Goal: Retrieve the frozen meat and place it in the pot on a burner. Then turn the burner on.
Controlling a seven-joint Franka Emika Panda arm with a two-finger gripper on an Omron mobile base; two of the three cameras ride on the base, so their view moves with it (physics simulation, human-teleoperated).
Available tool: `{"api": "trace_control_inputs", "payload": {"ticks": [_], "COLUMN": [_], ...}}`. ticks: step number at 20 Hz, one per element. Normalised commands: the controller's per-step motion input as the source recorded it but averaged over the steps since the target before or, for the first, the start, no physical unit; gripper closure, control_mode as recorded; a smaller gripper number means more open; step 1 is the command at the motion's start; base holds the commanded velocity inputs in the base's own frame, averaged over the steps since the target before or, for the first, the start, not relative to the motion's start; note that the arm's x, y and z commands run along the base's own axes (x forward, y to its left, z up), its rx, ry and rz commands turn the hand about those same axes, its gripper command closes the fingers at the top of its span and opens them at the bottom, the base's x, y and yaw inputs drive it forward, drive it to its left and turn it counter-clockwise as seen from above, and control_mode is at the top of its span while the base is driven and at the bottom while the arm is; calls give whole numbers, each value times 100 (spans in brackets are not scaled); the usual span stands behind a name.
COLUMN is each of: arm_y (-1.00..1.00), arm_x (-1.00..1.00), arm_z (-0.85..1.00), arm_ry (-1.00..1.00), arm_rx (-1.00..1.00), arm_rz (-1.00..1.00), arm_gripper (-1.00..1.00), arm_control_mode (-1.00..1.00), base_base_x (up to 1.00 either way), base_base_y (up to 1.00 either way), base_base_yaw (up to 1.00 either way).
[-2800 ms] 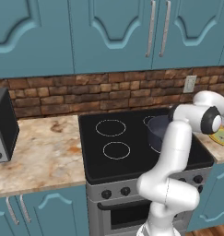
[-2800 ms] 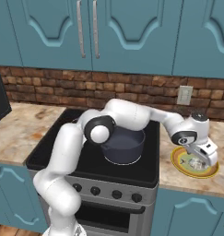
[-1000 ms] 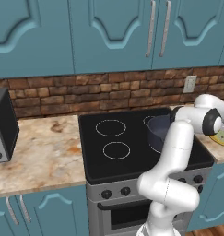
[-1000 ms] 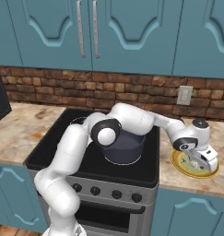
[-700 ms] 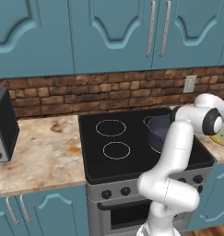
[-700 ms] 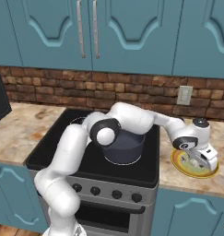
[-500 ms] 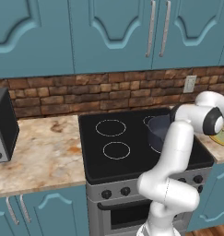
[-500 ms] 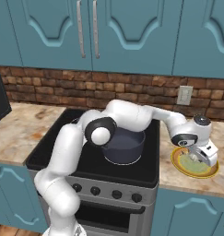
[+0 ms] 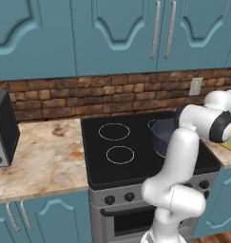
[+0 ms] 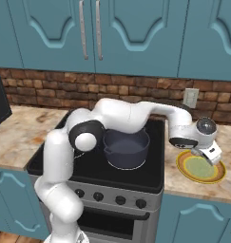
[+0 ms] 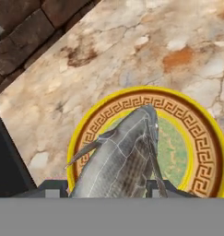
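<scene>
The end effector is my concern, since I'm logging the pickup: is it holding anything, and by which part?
The end effector grips the fish by its body, with the head pointing away, above the plate.

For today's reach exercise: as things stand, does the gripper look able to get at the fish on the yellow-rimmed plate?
Probably yes. In the hand view the fish lies between the two finger tips of the gripper, over the plate, with nothing in between. Whether the fingers already grip it cannot be told.
</scene>
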Motion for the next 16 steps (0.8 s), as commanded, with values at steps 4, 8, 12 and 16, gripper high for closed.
{"api": "trace_control_inputs", "payload": {"ticks": [4,8,12,16], "arm_y": [48,64,45,59], "arm_x": [-28,-32,-24,-23], "arm_z": [67,71,56,25], "arm_ry": [-12,-4,0,0], "arm_rx": [-1,-2,-1,0], "arm_rz": [0,0,-1,-7], "arm_gripper": [100,100,100,100], "arm_control_mode": [-100,-100,-100,-100], "base_base_x": [0,0,0,0], "base_base_y": [0,0,0,0], "base_base_yaw": [0,0,0,0]}}
